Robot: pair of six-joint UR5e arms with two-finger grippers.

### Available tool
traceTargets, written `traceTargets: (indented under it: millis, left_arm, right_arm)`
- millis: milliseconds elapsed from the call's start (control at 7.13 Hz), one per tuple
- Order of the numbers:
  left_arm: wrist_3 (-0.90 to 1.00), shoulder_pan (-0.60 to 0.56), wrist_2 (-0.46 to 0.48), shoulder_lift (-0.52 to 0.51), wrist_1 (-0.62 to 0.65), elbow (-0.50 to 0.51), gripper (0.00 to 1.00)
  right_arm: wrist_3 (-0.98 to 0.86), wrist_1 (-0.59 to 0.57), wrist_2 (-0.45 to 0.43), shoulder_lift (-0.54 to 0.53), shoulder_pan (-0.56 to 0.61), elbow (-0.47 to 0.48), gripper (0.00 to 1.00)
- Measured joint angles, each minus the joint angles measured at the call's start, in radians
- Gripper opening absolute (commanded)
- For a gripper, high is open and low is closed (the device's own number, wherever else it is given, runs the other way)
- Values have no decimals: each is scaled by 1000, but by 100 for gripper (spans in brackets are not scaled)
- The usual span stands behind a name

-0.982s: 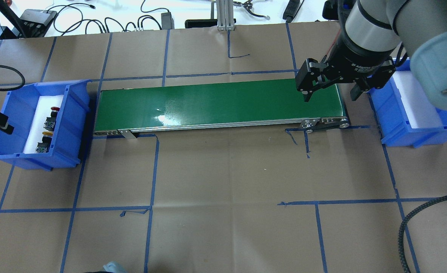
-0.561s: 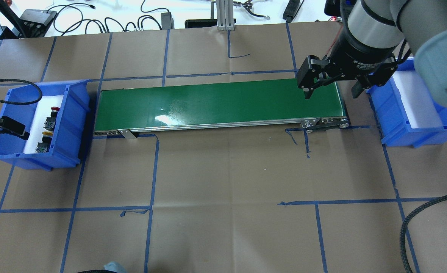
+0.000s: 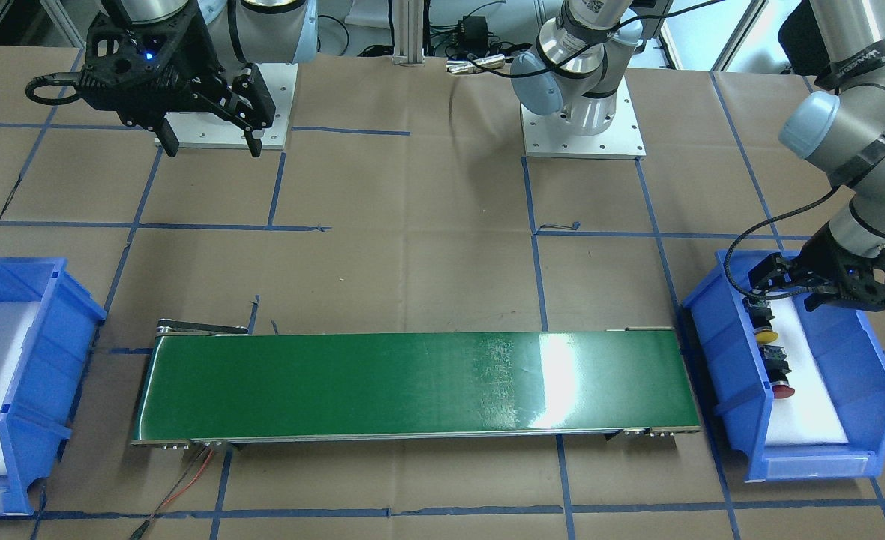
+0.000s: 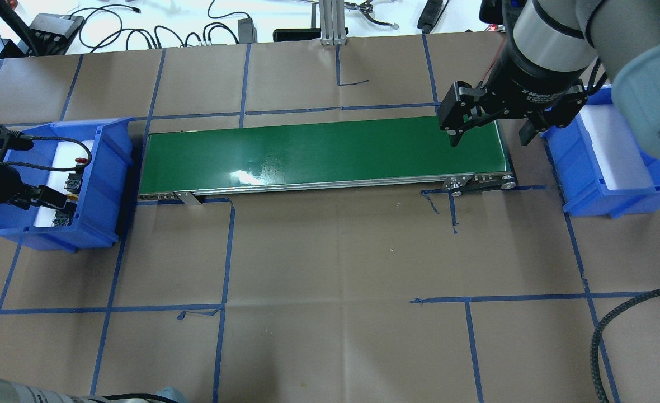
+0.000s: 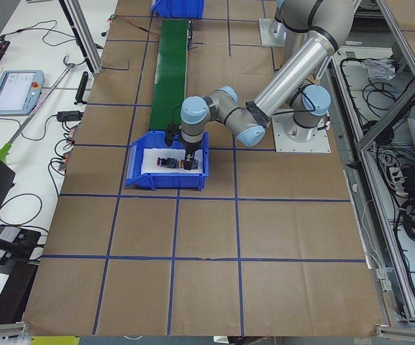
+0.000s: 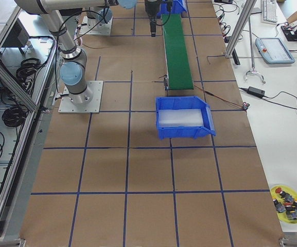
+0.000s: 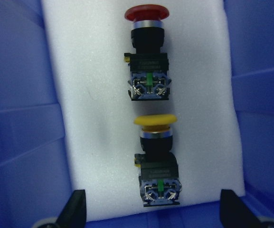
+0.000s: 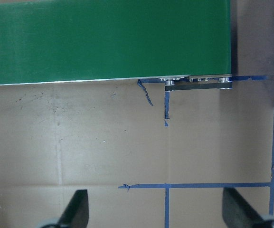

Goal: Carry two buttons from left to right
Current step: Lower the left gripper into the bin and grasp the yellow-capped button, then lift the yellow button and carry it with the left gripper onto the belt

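Two buttons lie on white foam in the left blue bin (image 4: 102, 168). The yellow-capped button (image 7: 156, 161) lies nearer my left gripper. The red-capped button (image 7: 147, 52) lies beyond it. Both also show in the front view: the yellow button (image 3: 762, 321) and the red button (image 3: 781, 384). My left gripper (image 7: 153, 214) is open and empty above the yellow button's body end, with one finger on each side. It hides part of that button in the overhead view (image 4: 50, 198). My right gripper (image 4: 489, 137) is open and empty above the table beside the conveyor's right end.
A green conveyor belt (image 4: 324, 151) runs between the left bin and a right blue bin (image 4: 587, 193) lined with white foam. Blue tape lines cross the brown paper table. Cables lie along the far edge.
My left gripper has moved in from the left over the left bin and now partly covers the yellow button from above. My right gripper has hardly moved.
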Motion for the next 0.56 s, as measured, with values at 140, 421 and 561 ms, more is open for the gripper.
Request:
traceTargets:
  millis: [140,421,561]
  left_arm:
    - [-2,-2,-5,-19,29,-12,99]
    - [-5,-2,-6,-43,96,-52,95]
    - [-6,-2,-5,-49,118,-64,76]
  right_arm:
    - [0,0,0,0,0,0,100]
    - [0,0,0,1,0,1,100]
    - [0,0,0,1,0,1,100]
